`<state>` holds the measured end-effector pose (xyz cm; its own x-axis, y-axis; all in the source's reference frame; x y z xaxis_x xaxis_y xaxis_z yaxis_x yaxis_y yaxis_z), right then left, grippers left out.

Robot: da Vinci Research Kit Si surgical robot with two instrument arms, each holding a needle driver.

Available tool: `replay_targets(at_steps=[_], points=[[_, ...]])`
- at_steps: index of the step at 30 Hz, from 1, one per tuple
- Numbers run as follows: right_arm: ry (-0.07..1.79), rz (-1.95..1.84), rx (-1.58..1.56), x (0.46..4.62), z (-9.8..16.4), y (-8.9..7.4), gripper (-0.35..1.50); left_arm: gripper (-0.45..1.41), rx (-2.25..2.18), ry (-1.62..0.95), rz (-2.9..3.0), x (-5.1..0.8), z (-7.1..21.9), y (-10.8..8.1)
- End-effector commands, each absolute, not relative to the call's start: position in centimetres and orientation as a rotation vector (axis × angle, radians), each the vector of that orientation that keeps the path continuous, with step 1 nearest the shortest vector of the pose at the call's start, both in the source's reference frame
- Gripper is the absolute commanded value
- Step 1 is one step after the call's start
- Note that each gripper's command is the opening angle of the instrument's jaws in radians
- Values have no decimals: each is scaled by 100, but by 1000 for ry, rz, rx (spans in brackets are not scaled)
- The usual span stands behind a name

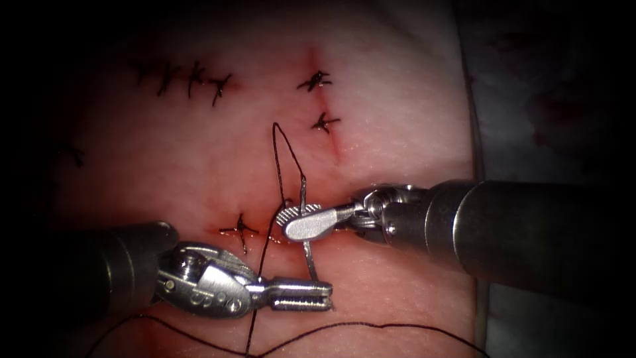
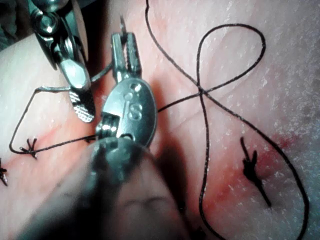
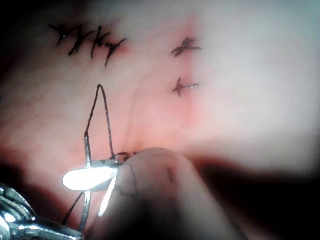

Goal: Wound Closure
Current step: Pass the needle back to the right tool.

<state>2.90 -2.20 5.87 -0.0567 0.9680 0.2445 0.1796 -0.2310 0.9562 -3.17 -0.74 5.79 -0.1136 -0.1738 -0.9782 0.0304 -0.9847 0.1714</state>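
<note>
Bench wound closure, endoscope view with both wrist views. Hazards, as judged from this frame: the needle (image 1: 307, 229) is gripped by the left tool only, so a pull could twist or bend it, or let it slip and rotate in the jaws; the loop of thread (image 1: 283, 162) standing above the needle's eye end, and the slack strands (image 1: 344, 326) along the lower edge of the frame, could snag on a jaw or tangle; a hard tug might tear the tissue (image 1: 199, 152) at the cut (image 1: 278, 233). The right arm's tool (image 1: 295, 222), entering from the right at mid-frame, has its jaws open around the needle's upper shaft, just below the swaged end. The left arm's tool (image 1: 324, 295), entering from the lower left, has its jaws closed on the needle's lower end near the tip, as the left wrist view (image 2: 126, 47) confirms. The needle stands nearly upright at frame centre, over the cut's right end; whether any part sits in the tissue cannot be told. Finished stitches (image 1: 240, 229) lie left of it, with others (image 1: 318, 81) in the upper frame, amid red fluid (image 1: 334, 142).
</note>
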Motion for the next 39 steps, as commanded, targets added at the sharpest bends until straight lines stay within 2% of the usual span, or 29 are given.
replay_targets(at_steps=[1,5,6,7,8,9,20,21,22,23,25,26,27,28,30,32,36,37,38,39], points=[[1272,1354,1476,300,592,-216,115,-45,1996,-165,-2239,-322,585,-73],[1260,1339,1458,301,591,-217,96,-45,1996,-165,-2238,-322,585,-73],[1250,1338,1456,300,591,-217,56,-45,1995,-165,-2238,-322,585,-73],[1250,1338,1456,300,591,-217,56,-45,1995,-165,-2238,-322,585,-73],[1243,1333,1450,300,591,-217,6,-45,1995,-166,-2238,-323,585,-74],[1247,1308,1419,299,592,-216,-35,-45,1995,-166,-2238,-323,586,-74],[1267,1222,1282,299,595,-212,-35,-45,1985,-164,-2239,-325,584,-80],[1266,1221,1283,298,595,-212,-35,-32,1971,-177,-2253,-325,583,-79],[1269,1216,1279,297,595,-212,-35,36,1990,-133,-2326,-325,581,-77],[1268,1211,1275,295,595,-212,-35,67,2008,-91,-2399,-325,580,-76],[1275,1209,1237,290,595,-209,-35,103,2025,-104,-2586,-321,577,-72],[1275,1209,1237,290,595,-209,-35,103,2025,-104,-2586,-321,577,-72],[1277,1220,1214,286,596,-205,-35,88,2006,-112,-2637,-317,575,-71],[1277,1220,1214,286,596,-205,-35,88,2006,-112,-2637,-317,575,-71],[1279,1236,1176,281,598,-200,-35,44,1977,-130,-2681,-312,575,-73],[1302,1257,1123,275,600,-193,-35,19,1946,-125,-2728,-308,576,-74],[1343,1294,1006,264,605,-181,-35,5,1856,-36,-2809,-302,583,-75],[1352,1301,985,262,606,-178,-35,-8,1839,-18,-2821,-301,585,-74],[1371,1299,948,259,607,-175,-35,-45,1815,-3,-2830,-300,588,-73],[1372,1297,923,258,607,-173,-35,-45,1792,39,-2850,-299,591,-72]])
